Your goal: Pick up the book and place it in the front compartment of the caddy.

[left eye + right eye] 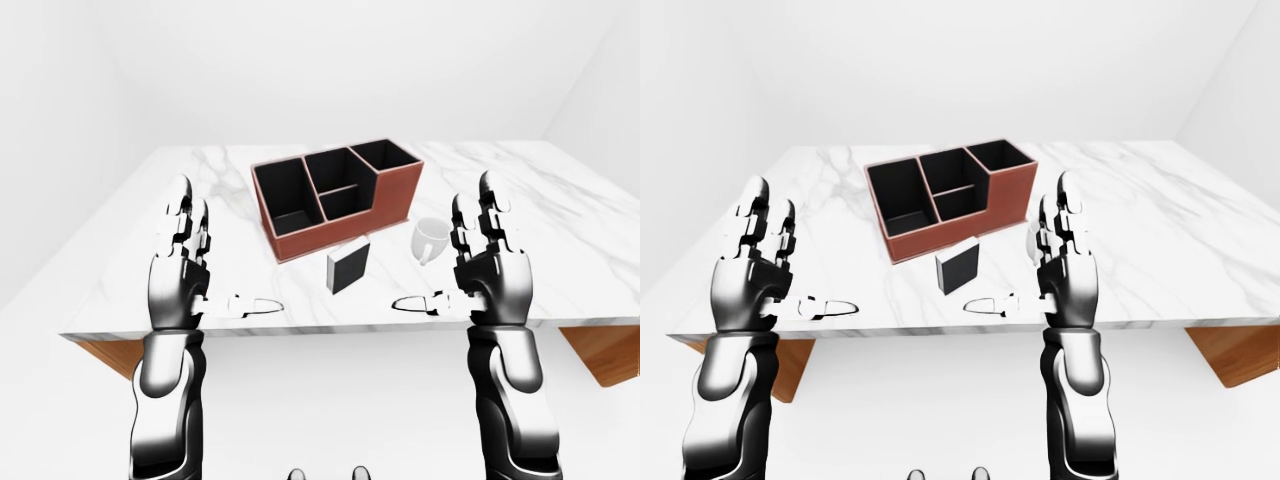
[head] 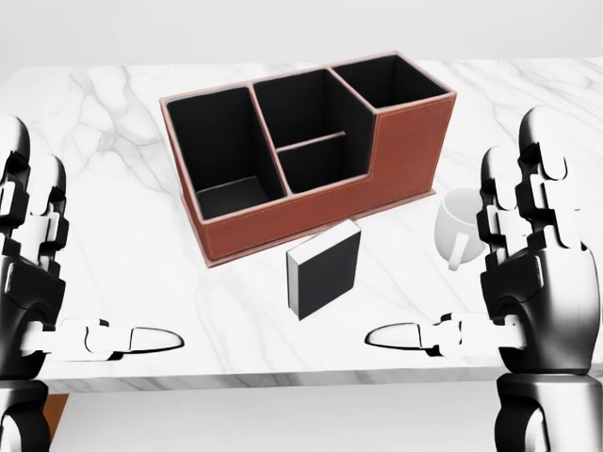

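Stood upright on its edge on the marble table (image 2: 113,104), the dark book (image 2: 325,270), just below the brown caddy (image 2: 311,141) in the head view and apart from it, broad cover turned down-right; flanked by the white mug (image 2: 459,224) to its right. Hung well apart on either side, left hand (image 2: 33,273) and right hand (image 2: 528,273), both spread, fingers up, thumbs pointed inward, holding nothing; seemingly somewhat closer to the book, the right.
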### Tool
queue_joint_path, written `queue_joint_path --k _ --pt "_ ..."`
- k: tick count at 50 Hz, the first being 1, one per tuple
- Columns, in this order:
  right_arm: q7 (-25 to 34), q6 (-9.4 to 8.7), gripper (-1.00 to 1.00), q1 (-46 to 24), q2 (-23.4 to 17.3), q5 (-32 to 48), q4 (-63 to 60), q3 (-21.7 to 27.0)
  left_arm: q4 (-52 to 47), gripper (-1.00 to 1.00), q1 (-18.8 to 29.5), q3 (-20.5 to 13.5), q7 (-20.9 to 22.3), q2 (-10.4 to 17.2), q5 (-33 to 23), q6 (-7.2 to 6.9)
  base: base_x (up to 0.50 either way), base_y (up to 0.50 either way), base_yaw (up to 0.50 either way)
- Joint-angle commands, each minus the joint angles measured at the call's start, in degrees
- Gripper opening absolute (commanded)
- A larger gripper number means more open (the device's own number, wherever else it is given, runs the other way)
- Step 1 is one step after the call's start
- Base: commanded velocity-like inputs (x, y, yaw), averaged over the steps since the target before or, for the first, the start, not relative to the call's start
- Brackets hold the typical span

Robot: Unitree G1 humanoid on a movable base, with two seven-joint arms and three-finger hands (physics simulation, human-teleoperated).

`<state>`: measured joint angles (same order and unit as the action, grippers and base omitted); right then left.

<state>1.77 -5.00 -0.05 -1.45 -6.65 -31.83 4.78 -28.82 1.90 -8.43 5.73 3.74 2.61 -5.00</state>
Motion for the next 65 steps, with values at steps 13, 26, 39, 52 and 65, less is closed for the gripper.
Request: queue_joint_path --k 13,26,39,52,65 --pt "0.09 0.0 1.0 0.4 -0.02 0.68 -0.62 -0.52 -0.4 1.0 0.53 -0.46 -0.01 0.19 0.41 0.0 0.5 0.0 0.0" --pt "-0.31 0.0 1.0 0.16 0.04 1.19 -0.39 -0.56 -0.92 1.0 0.52 -0.44 -0.03 0.22 0.44 0.0 0.5 0.0 0.0" --pt "-0.1 0.0 1.0 0.47 0.19 -0.24 -0.75 -0.49 -1.31 1.0 0.42 -0.44 0.06 0.22 0.46 0.0 0.09 0.0 0.0" --pt "-0.23 0.0 1.0 0.24 0.07 0.53 -0.18 -0.48 -1.33 1.0 0.26 -0.42 0.17 0.2 0.41 0.0 0.5 0.0 0.0" --pt "0.16 0.0 1.0 0.72 0.22 0.7 -1.11 -1.15 -0.95 1.0 0.55 -0.61 0.2 0.33 0.48 0.0 0.0 0.0 0.0"
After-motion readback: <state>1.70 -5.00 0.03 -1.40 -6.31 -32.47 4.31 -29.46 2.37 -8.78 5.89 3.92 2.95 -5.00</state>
